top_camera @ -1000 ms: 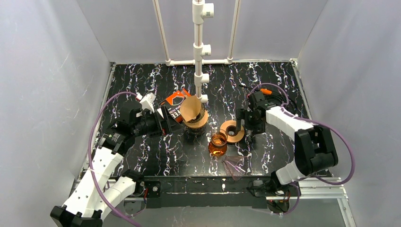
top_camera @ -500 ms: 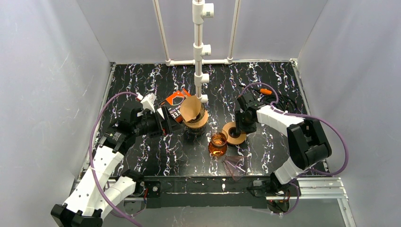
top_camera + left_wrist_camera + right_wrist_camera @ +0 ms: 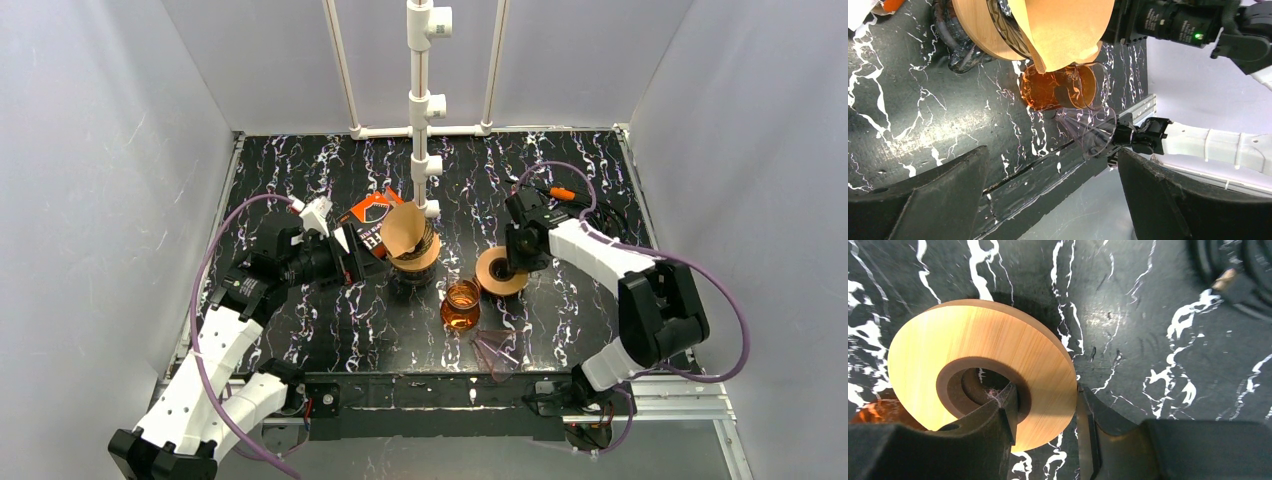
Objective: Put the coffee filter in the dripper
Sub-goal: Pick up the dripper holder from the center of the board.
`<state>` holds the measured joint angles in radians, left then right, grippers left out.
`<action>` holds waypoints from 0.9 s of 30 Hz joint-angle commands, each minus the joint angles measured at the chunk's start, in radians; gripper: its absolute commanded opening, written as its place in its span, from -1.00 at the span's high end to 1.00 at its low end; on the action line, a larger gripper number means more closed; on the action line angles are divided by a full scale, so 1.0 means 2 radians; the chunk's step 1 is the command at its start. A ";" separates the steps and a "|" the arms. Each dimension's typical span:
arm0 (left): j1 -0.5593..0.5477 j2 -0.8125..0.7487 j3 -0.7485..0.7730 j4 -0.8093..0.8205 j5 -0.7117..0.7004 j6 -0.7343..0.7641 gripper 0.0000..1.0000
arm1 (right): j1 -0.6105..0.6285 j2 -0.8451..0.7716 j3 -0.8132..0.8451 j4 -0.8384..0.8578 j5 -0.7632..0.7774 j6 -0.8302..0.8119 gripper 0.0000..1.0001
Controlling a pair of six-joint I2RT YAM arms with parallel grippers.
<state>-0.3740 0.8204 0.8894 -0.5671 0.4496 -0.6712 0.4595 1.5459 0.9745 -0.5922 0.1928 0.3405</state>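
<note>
Near rim of wooden ring (image 3: 973, 342) behind right end effector (image 3: 1045, 394)

The left arm (image 3: 215, 350) rises from the near-left corner and reaches far and to the right, its wrist level and the left gripper (image 3: 1053, 190) pointing right with jaws spread wide. The right arm (image 3: 655, 310) folds at a raised elbow on the right. Its forearm runs left to a wrist turned downward, where the right gripper (image 3: 1048, 410) pinches a wooden ring (image 3: 973, 340), one finger in the hole and one outside the rim.
</note>
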 commanded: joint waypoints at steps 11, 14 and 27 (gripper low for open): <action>0.001 0.003 0.006 0.042 0.059 -0.057 -0.89 | -0.002 -0.135 0.132 -0.059 -0.039 -0.010 0.97; -0.003 0.002 0.010 0.060 0.068 -0.075 -0.84 | -0.002 -0.155 0.149 -0.067 -0.056 -0.015 0.97; -0.171 0.077 0.068 0.121 -0.039 -0.116 -0.61 | -0.001 -0.202 0.150 -0.079 -0.142 -0.020 0.97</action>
<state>-0.6090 0.9070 0.9531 -0.3710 0.4644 -0.8909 0.4583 1.1828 1.2556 -0.7639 -0.0124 0.3092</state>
